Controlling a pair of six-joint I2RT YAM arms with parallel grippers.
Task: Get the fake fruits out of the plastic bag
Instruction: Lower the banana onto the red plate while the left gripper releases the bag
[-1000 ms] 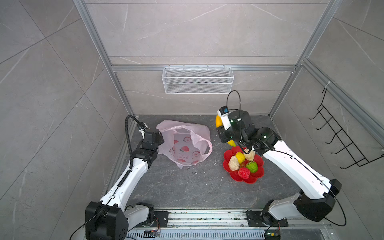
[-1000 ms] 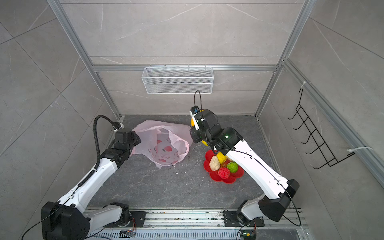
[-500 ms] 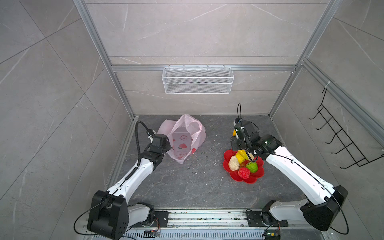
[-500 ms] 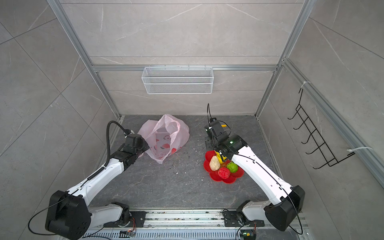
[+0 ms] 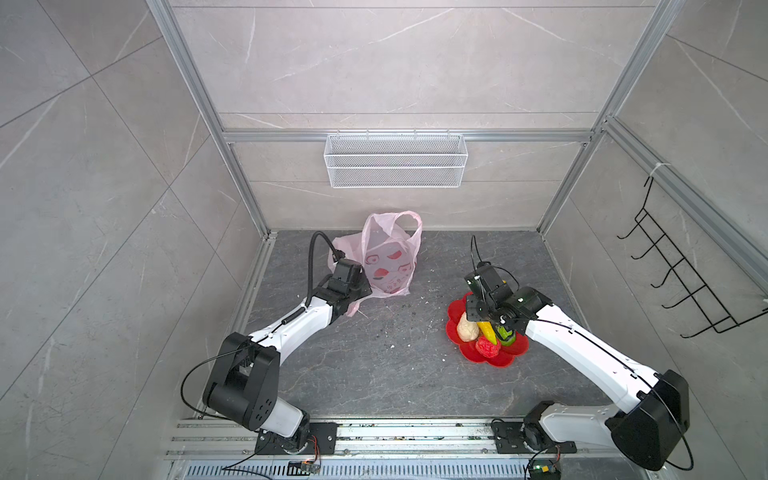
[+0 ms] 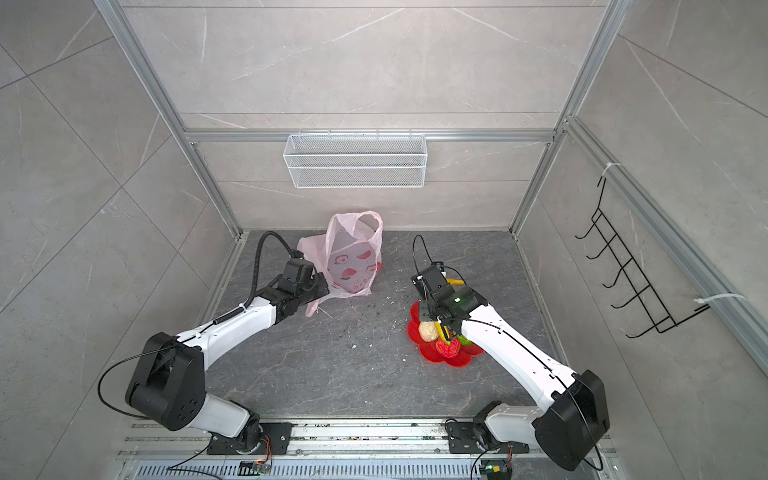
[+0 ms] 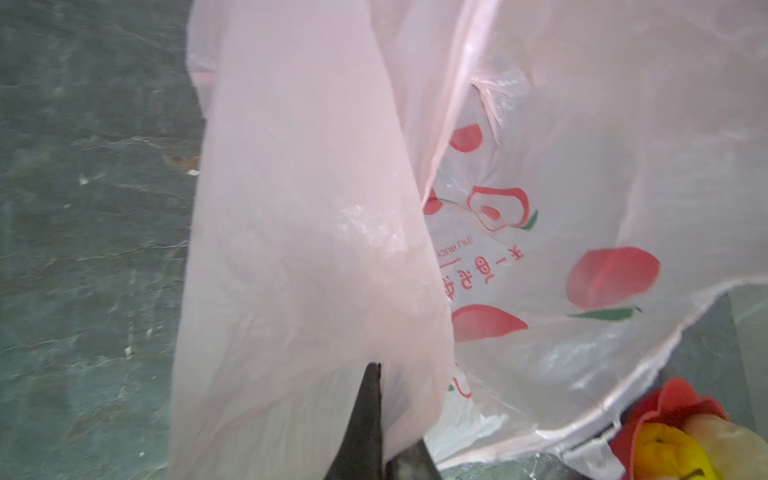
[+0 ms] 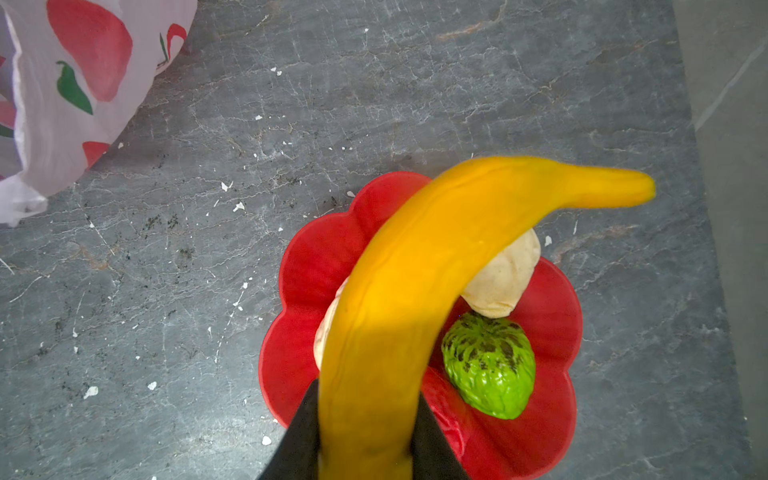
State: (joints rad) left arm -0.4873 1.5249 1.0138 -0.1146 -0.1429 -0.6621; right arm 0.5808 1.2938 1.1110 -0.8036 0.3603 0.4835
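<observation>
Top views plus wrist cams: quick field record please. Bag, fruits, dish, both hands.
bag: plastic bag upright on the floor, no fruit visible inside
left hand: left hand shut on the bag's film
right hand: right hand shut on the banana, over the red dish
in dish: beige lumps, green bumpy ball, red bumpy ball
pending: banana not yet released

Bag [image 5: 390,266] rear left; dish [image 5: 515,355] right, well apart (fruits [image 5: 467,328] in dish, banana [image 8: 415,291] above).
</observation>
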